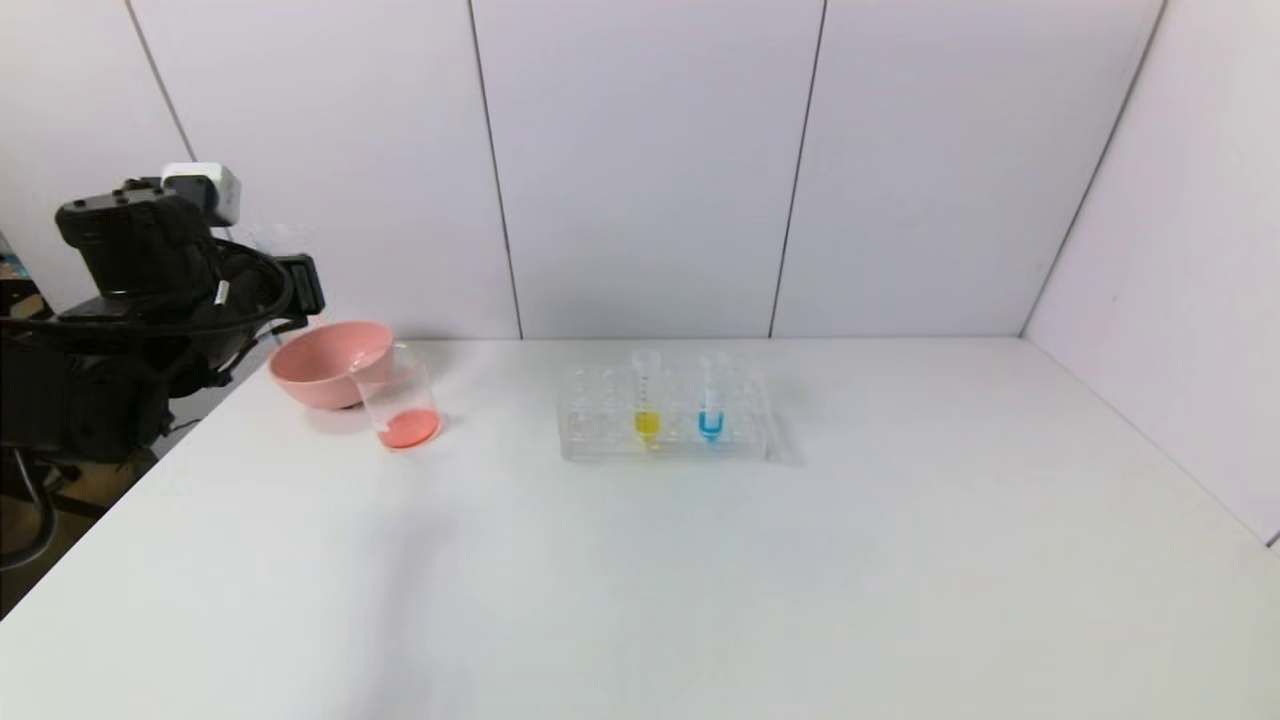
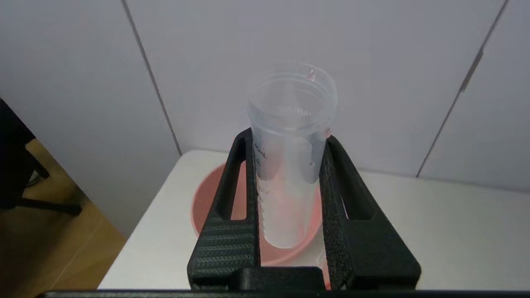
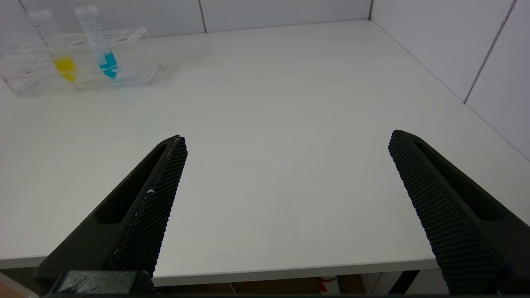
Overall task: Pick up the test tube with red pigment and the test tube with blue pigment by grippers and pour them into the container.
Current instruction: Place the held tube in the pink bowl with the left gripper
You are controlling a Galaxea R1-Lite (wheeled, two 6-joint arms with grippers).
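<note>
My left gripper (image 1: 298, 283) is raised at the far left, above the pink bowl. It is shut on the test tube with red pigment (image 2: 290, 165). The tube looks empty, with only red traces at its rim. The container (image 1: 398, 395), a clear beaker, stands beside the bowl with orange-red liquid in its bottom. The test tube with blue pigment (image 1: 710, 410) stands upright in the clear rack and also shows in the right wrist view (image 3: 103, 45). My right gripper (image 3: 285, 138) is open and empty over the table's near edge, far from the rack. It is out of the head view.
A pink bowl (image 1: 320, 365) sits at the far left and shows under the held tube in the left wrist view (image 2: 207, 207). A yellow-liquid tube (image 1: 646, 405) stands next to the blue one in the clear rack (image 1: 600, 430). White walls enclose the table's back and right.
</note>
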